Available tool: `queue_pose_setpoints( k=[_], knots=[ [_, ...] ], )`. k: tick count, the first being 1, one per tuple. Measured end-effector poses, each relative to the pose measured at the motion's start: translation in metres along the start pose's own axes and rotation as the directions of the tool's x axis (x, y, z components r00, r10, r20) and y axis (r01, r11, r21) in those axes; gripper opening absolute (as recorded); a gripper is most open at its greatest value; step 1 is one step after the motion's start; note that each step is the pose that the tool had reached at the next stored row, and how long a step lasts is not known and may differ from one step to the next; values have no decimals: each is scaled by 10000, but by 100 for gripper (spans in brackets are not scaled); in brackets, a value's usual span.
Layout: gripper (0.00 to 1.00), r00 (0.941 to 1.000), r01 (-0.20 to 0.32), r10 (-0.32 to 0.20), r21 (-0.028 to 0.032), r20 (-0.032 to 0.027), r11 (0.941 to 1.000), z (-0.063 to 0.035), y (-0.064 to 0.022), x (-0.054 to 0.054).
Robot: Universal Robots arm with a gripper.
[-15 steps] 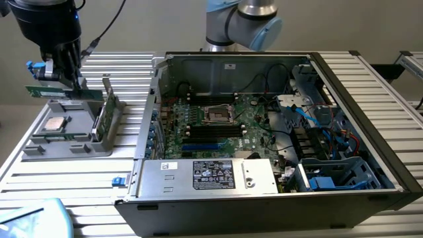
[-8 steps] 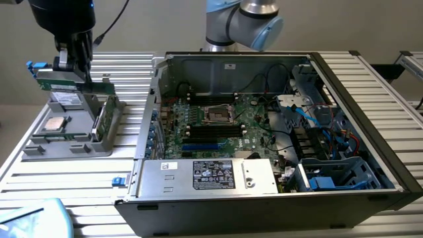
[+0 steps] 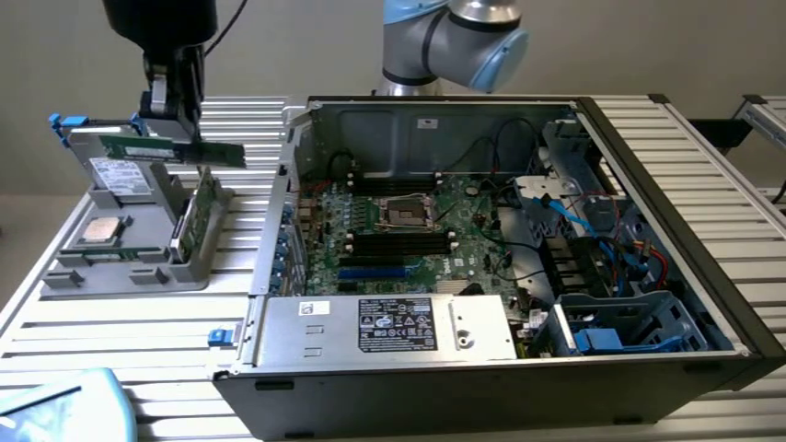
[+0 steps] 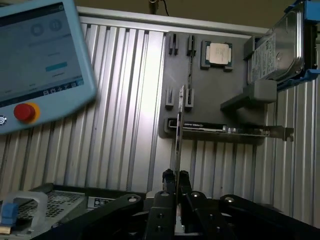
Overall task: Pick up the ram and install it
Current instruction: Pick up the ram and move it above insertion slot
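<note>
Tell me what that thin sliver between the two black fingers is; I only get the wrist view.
Observer: From the side it is a long green memory stick, pinched by the gripper and hanging clear above the gray tray.
Operator: Is a computer anywhere near?
Observer: Yes, an open computer case stands to the exterior view's right of the tray.
Operator: Anything inside that suits the stick?
Observer: Long black slots lie on the main board in the case, beside a square socket.

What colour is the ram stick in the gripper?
The ram is green; the exterior view shows it best.
</note>
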State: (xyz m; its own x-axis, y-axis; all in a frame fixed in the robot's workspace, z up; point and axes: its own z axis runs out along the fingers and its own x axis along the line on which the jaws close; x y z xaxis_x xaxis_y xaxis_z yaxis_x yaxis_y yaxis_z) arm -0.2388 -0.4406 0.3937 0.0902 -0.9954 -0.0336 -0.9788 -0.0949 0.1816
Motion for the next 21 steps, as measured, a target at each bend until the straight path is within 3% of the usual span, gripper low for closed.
queue_pose_setpoints(
  k=[14, 21],
  knots=[
    [14, 10000, 6, -5, -56, 38, 10000, -280, -574, 50],
    [14, 10000, 8, -8, -86, 56, 10000, -370, -874, 77]
  ],
)
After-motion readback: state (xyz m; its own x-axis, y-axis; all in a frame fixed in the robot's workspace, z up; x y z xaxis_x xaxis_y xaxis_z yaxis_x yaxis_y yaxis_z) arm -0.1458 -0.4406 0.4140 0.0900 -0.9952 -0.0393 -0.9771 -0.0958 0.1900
